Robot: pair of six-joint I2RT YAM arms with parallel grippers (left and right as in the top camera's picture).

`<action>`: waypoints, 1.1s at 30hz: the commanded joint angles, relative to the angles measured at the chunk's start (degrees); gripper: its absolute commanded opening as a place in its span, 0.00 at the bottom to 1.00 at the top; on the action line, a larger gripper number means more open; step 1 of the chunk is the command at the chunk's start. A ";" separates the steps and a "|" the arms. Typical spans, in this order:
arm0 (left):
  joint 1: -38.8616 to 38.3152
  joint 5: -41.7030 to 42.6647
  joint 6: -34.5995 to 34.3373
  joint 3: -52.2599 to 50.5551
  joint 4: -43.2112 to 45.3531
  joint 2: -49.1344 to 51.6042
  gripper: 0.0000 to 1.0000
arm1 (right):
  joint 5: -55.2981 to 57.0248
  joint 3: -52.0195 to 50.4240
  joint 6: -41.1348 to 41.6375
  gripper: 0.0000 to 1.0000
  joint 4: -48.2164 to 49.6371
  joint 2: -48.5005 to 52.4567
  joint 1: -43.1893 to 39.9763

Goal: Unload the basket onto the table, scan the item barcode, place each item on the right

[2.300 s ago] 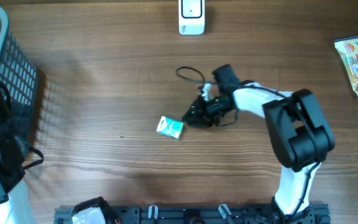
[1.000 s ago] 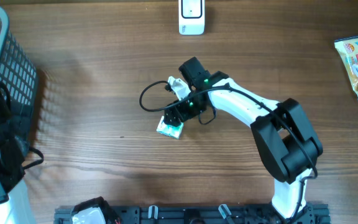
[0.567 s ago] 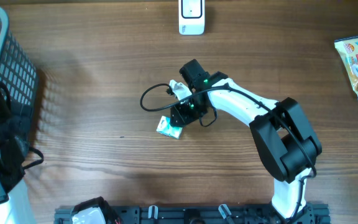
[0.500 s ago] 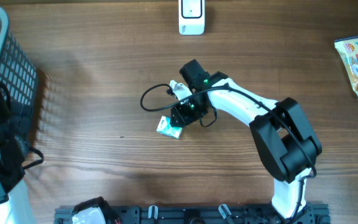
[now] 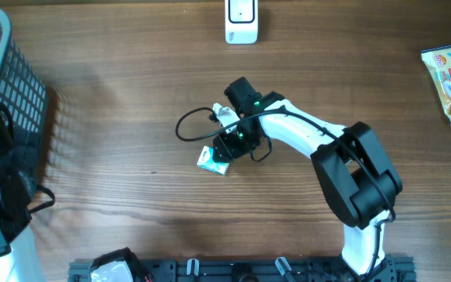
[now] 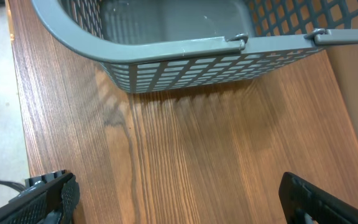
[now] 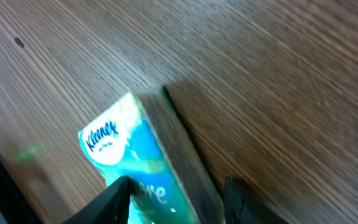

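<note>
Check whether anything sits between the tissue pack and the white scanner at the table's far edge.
No loose object does. Between the tissue pack and the white scanner lies bare tabletop. Only the right gripper, straddling the pack, and its black cable loop hang over the start of that path.

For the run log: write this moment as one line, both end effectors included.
right end effector: straddling tissue pack, grip unclear | tissue pack: on table | left end effector: open, empty, by basket
</note>
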 commanded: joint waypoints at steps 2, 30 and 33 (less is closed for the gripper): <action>0.31 0.28 0.52 0.37 -0.09 0.00 1.00 | 0.37 -0.42 -0.37 0.47 1.49 1.33 0.39; 0.31 0.28 0.52 0.37 -0.09 0.00 1.00 | -24.13 -0.24 6.14 0.04 -1.07 1.29 -9.81; 0.31 0.28 0.52 0.37 -0.09 0.00 1.00 | -31.45 -0.24 6.03 0.04 -0.94 1.29 -14.69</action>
